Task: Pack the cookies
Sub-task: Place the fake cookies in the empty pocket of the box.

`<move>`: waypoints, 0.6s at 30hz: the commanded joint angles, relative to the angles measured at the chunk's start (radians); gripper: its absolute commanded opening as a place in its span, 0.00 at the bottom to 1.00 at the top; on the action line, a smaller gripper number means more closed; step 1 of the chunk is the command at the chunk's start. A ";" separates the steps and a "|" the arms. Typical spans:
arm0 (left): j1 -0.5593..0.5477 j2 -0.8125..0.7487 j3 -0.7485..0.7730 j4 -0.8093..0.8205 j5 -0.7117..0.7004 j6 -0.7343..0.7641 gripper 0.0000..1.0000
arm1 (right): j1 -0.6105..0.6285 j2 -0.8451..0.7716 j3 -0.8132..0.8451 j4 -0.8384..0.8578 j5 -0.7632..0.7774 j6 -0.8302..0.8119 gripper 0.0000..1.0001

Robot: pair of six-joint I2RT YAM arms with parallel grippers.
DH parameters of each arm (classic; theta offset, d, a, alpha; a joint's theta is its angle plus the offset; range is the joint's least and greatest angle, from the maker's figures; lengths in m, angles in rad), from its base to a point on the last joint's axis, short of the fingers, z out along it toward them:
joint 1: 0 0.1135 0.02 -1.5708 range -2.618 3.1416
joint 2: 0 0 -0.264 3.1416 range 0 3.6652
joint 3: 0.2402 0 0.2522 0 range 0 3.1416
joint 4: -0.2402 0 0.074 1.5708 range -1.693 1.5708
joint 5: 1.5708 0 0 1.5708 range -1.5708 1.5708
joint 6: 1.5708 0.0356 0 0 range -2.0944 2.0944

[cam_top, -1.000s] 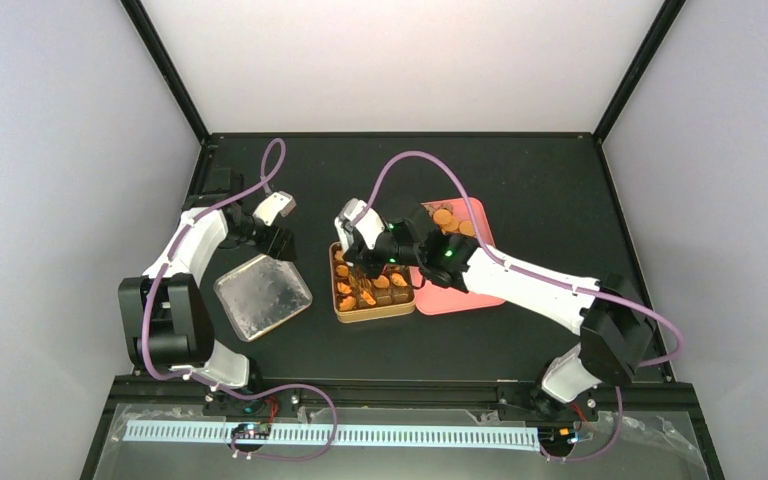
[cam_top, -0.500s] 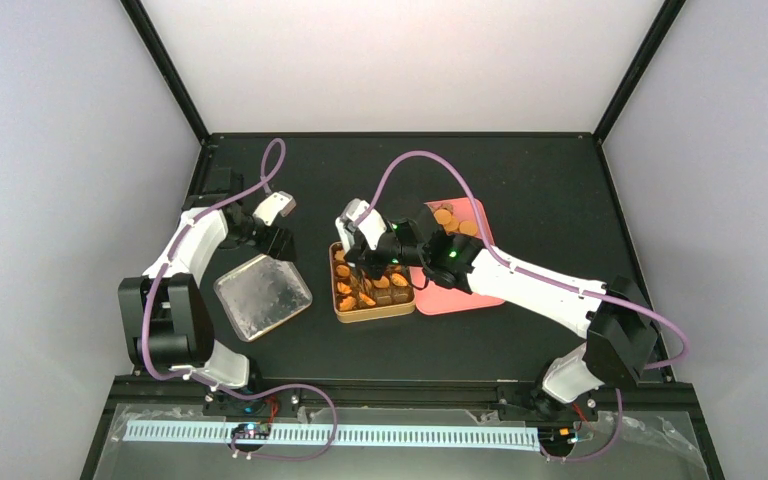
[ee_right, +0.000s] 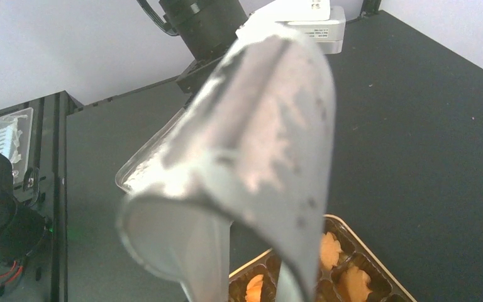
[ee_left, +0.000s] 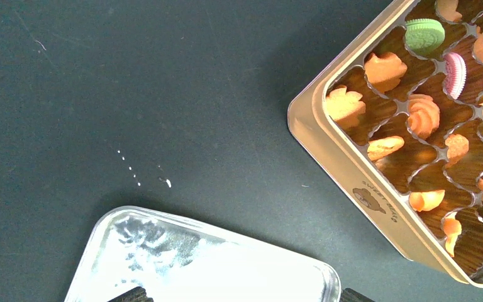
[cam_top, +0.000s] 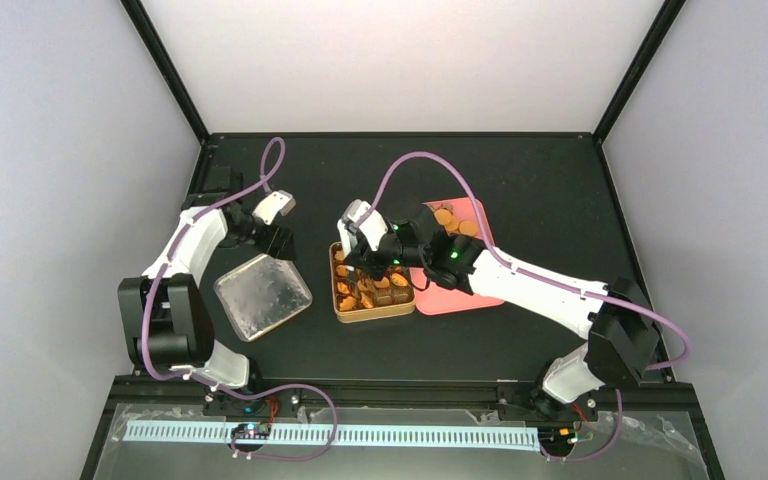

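cookies (ee_left: pixel 424 116) dot the tin (ee_left: pixel 346 182); right gripper (cam_top: pixel 365 262), clenched on tongs (ee_right: pixel 258 145), should centre each over an empty cell; left gripper (cam_top: pixel 282 243) released.

Matte blk table (cam_top: pixel 550 180) w/ pale grey walls (cam_top: pixel 400 60), blk corner struts (cam_top: pixel 165 68).

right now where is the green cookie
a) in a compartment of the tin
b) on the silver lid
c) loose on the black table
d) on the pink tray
a: in the left wrist view the green cookie lies in one of the compartments of the tin, next to the pink cookie.
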 commanded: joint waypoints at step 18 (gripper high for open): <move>0.009 -0.011 0.030 -0.009 0.023 0.017 0.80 | 0.006 -0.023 -0.044 0.040 -0.029 0.000 0.04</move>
